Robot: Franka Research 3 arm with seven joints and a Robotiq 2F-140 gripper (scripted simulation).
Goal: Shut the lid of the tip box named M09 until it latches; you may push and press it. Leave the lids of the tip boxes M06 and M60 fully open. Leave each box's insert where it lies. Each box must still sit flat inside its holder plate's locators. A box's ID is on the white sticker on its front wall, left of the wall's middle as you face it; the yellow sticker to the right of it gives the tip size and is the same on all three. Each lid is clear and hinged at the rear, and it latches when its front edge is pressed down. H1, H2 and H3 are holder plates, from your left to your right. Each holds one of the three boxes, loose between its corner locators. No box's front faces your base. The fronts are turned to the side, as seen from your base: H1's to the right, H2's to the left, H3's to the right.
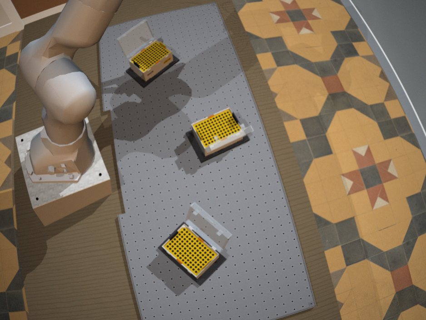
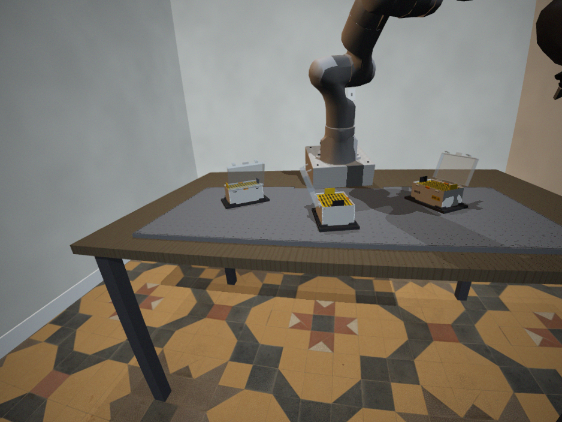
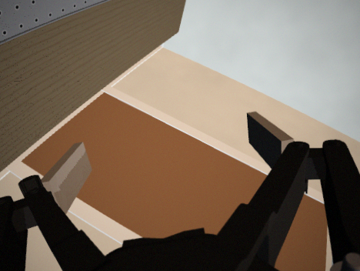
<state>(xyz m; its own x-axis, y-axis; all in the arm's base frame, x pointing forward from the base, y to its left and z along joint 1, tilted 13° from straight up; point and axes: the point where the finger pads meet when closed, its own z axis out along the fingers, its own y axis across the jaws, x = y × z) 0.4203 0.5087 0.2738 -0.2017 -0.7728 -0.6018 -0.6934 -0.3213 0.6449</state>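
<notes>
Three tip boxes with yellow inserts sit on black holder plates on the grey perforated board. All three clear lids stand open. The box on H1 (image 1: 150, 59) also shows at the right in the exterior view (image 2: 436, 192), with its lid (image 2: 455, 168) tilted up. The box on H2 (image 1: 217, 130) is in the middle (image 2: 335, 207). The box on H3 (image 1: 190, 250) shows at the left (image 2: 243, 191). The ID stickers are too small to read. My gripper (image 3: 167, 142) is open and empty, high up beyond the table's edge, facing the floor and wall.
The arm's base (image 1: 56, 162) stands on a block at the table's rear edge. The wrist view shows a corner of the wooden table (image 3: 77, 65) and the board at upper left. The arm's dark hand (image 2: 550, 32) sits at the top right edge of the exterior view.
</notes>
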